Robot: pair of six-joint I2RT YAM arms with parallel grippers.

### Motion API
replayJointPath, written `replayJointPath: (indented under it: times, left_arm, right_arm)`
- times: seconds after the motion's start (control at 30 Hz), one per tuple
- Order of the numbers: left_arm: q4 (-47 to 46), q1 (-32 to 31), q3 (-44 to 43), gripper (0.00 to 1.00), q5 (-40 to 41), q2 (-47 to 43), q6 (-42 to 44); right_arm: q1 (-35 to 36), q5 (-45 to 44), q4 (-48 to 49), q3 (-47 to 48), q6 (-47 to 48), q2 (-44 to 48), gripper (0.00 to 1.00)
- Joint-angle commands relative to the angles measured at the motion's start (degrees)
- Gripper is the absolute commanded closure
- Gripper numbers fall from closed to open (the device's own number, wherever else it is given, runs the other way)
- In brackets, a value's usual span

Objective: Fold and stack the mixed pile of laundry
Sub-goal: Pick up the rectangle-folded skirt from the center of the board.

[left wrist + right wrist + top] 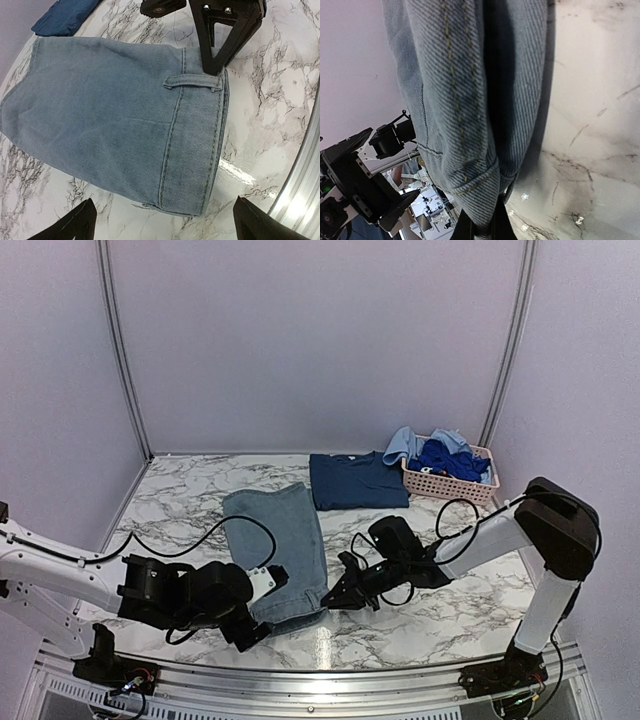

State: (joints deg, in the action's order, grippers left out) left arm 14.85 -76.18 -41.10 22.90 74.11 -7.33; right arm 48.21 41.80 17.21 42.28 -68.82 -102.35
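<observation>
A light-blue denim piece point(275, 545) lies flat on the marble table, its waistband end nearest the arms. My right gripper point(332, 598) is shut on the denim's near right corner; its wrist view shows the fingers point(482, 231) pinching the folded denim point(460, 100). From the left, my left gripper point(265, 607) stands open at the denim's near end point(115, 115). Its fingertips point(82, 220) are spread wide and touch nothing. A folded dark navy shirt point(357, 480) lies behind the denim. More blue garments point(440, 455) fill the basket.
The pink perforated basket point(445, 483) stands at the back right, next to the navy shirt. Black cables point(200, 540) trail over the table to the left of the denim. A metal rail point(320, 680) runs along the near edge. Walls close in on three sides.
</observation>
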Motion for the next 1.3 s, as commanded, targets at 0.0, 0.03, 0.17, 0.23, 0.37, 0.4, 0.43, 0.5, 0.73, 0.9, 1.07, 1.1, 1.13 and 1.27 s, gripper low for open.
replayJointPath:
  times: [0.0,0.03,0.17,0.23,0.37,0.4,0.43,0.5,0.73,0.9,1.07,1.1,1.13,1.27]
  left_arm:
    - [-2.5,-2.5,-4.0,0.01,5.7,3.7,3.3]
    - [-2.7,-3.0,-4.4,0.01,6.0,4.8,3.5]
    - [-4.0,-5.0,-6.0,0.01,8.1,9.0,5.1]
    - [-4.9,-5.2,-6.7,0.01,8.2,10.8,4.9]
    - [-6.5,-5.5,-7.7,0.01,9.6,14.7,4.2]
    - [-6.7,-5.6,-7.9,0.01,10.3,15.9,4.0]
    - [-6.9,-5.6,-8.2,0.01,11.5,16.9,3.6]
    - [-7.4,-5.6,-8.2,0.01,14.0,18.9,2.7]
    - [-8.3,-5.9,-6.5,0.04,21.9,22.5,-0.7]
    - [-8.2,-6.0,-5.5,0.53,21.7,20.7,1.0]
    - [-8.2,-5.9,-5.0,0.91,19.0,18.6,3.2]
    - [-8.2,-6.0,-4.9,0.94,18.2,18.2,3.4]
    - [-8.0,-6.0,-4.7,0.99,17.1,17.9,3.6]
    - [-6.3,-6.0,-4.2,1.00,13.5,15.3,3.7]
  right_arm:
    - [0.4,-0.4,5.1,3.0,-4.4,2.7,1.00]
    - [0.4,-0.4,5.6,3.5,-5.1,2.8,1.00]
    - [0.4,-0.3,5.7,6.2,-6.5,3.1,1.00]
    - [0.4,-0.2,6.2,7.0,-7.5,3.2,1.00]
    - [0.5,-0.3,6.5,7.8,-8.8,3.5,1.00]
    - [0.6,-0.4,6.7,7.7,-9.1,3.6,1.00]
    - [0.6,-0.4,6.8,7.8,-9.4,3.6,1.00]
    - [0.7,-0.4,7.2,7.7,-9.9,3.9,1.00]
    - [0.8,-0.4,6.4,7.0,-10.2,5.6,1.00]
    - [0.8,-0.1,6.8,4.9,-10.3,6.3,1.00]
    - [0.9,0.4,6.0,3.1,-9.9,7.2,1.00]
    - [0.8,0.5,5.3,2.8,-9.5,7.5,0.95]
    - [0.9,0.7,4.5,2.7,-8.9,7.8,0.90]
    - [-0.3,0.9,-6.5,5.2,0.9,10.3,0.65]
